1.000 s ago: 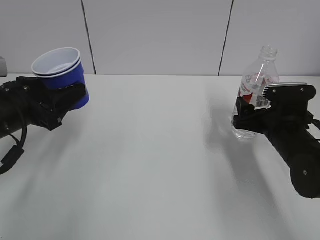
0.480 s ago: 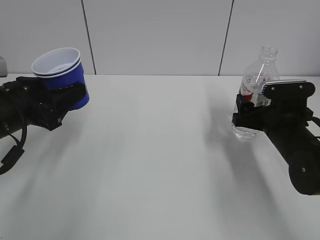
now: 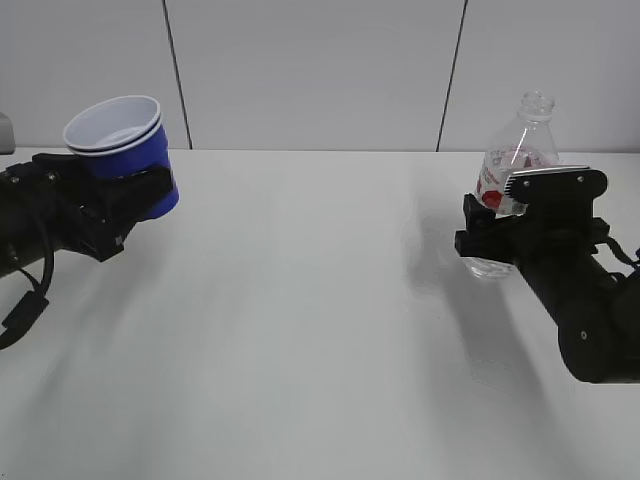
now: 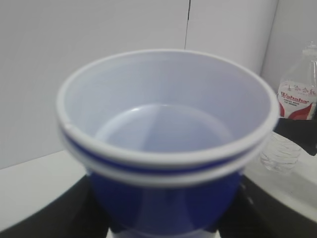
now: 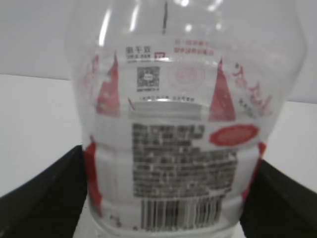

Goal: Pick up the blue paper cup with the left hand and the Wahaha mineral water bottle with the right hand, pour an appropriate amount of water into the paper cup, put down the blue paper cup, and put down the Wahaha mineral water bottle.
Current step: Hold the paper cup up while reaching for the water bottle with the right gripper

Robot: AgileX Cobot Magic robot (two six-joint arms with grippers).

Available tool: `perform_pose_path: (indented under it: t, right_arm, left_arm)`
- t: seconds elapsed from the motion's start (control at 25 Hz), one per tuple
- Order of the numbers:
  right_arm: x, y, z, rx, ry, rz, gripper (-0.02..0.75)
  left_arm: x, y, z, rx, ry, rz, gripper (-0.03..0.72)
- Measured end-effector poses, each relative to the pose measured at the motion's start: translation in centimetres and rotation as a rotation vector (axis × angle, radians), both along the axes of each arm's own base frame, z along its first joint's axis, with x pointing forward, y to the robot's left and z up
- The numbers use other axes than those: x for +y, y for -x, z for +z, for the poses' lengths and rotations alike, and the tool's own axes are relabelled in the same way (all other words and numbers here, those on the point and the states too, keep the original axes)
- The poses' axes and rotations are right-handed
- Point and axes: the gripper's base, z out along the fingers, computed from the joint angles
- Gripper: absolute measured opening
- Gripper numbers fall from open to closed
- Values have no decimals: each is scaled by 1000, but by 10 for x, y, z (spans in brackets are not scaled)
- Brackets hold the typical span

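Currently the left hand (image 3: 120, 200) grips the blue paper cup (image 3: 125, 150), which is light and crushable. The right hand (image 3: 490, 232) brackets the Wahaha mineral water bottle (image 3: 515, 160) at its label; whether it is clamped, I cannot tell.

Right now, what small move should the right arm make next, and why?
Probably close the right gripper on the bottle. The bottle stands upright on the table between the wide-open jaws, not yet lifted, while the left gripper holds the blue cup tilted above the table.
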Motion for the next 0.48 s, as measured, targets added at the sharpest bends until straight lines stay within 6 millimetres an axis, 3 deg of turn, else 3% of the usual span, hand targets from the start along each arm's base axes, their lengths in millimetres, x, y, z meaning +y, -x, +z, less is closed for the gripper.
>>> perform_pose_path:
  t: [0.28, 0.48]
  right_arm:
    - [0, -3, 0, -7, 14, -6, 636]
    - [-1, -3, 0, -7, 22, -14, 588]
  left_arm:
    - [0, 0, 0, 0, 0, 0, 443]
    - [0, 0, 0, 0, 0, 0, 443]
